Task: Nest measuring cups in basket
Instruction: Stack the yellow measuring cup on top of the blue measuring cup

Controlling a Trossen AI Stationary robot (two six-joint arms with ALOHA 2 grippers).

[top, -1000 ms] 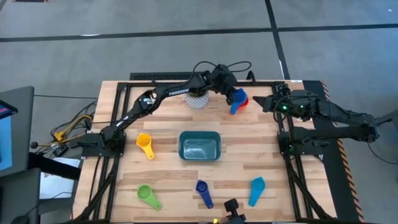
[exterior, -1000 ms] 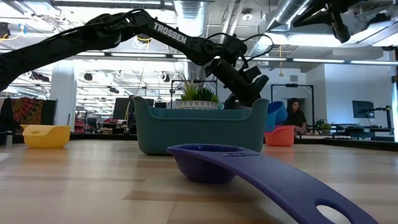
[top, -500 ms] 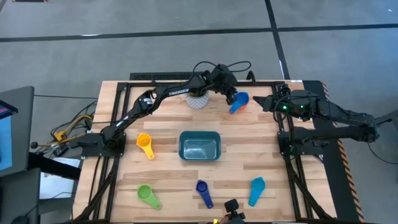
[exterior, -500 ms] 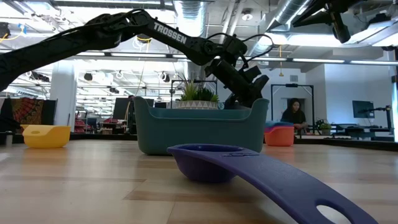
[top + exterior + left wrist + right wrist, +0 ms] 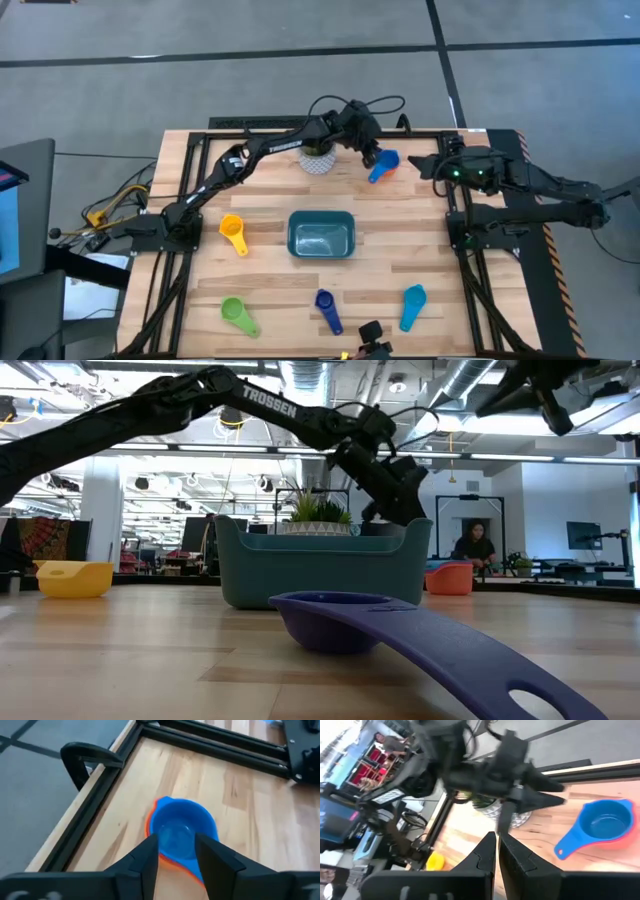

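Measuring cups of coloured plastic remain scattered: a blue cup [image 5: 385, 163] sits nested in an orange-red one at the table's far side, beside the left gripper [image 5: 369, 154], its fingers spread. Yellow [image 5: 232, 230], green [image 5: 235, 311], dark blue [image 5: 325, 303] and light blue [image 5: 413, 300] cups lie around the dark teal rectangular basket [image 5: 321, 234], apparently empty at mid-table. By the right edge waits the right gripper [image 5: 432, 163], fingers slightly apart; most nesting looks undone.

The table [image 5: 270, 195] is a light wooden slatted top in a black frame. Resting directly on it:
- teal basket [image 5: 321, 236], centre
- white plant pot [image 5: 318, 162], far edge
- blue cup [image 5: 383, 165] nested in an orange cup [image 5: 150, 822]
- yellow cup [image 5: 233, 233]
- green cup [image 5: 238, 314]
- dark blue cup [image 5: 327, 309]
- light blue cup [image 5: 412, 305]
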